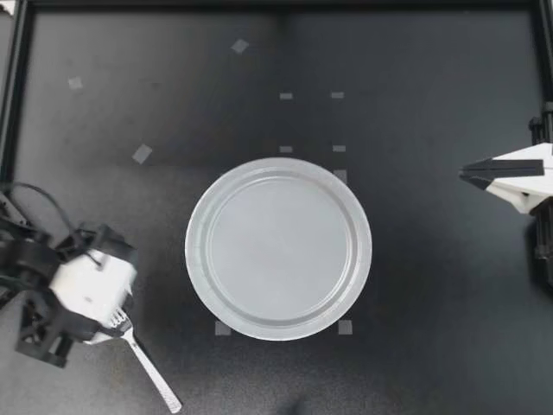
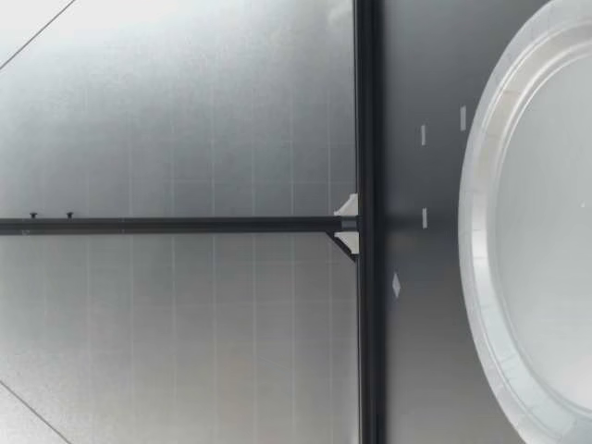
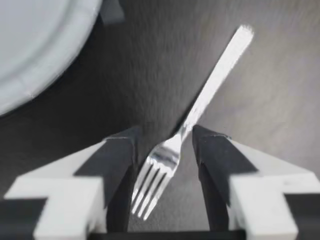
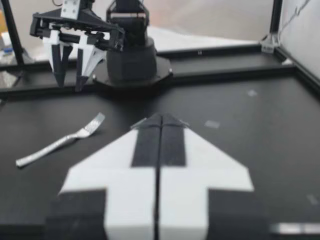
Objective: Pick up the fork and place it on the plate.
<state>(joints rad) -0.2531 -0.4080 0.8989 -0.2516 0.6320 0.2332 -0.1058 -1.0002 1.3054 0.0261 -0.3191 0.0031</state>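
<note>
Fork not grasped yet. Left pincer (image 1: 119, 326), lower left of the top view, is released and hovers well above the silver metal fork (image 1: 152, 373). Its fingers (image 3: 120, 160) are still high above it, tines toward the wrist; no contact I can confirm. Fork lies flat on the black bench (image 1: 415, 346). To do: lower, clench, lift, carry to the round pale-grey plate (image 1: 278, 163) at centre. Right pincer (image 1: 468, 175) is clenched on nothing at the right edge. Only small tape marks (image 1: 142, 154) around; nothing blocks the path.
</note>
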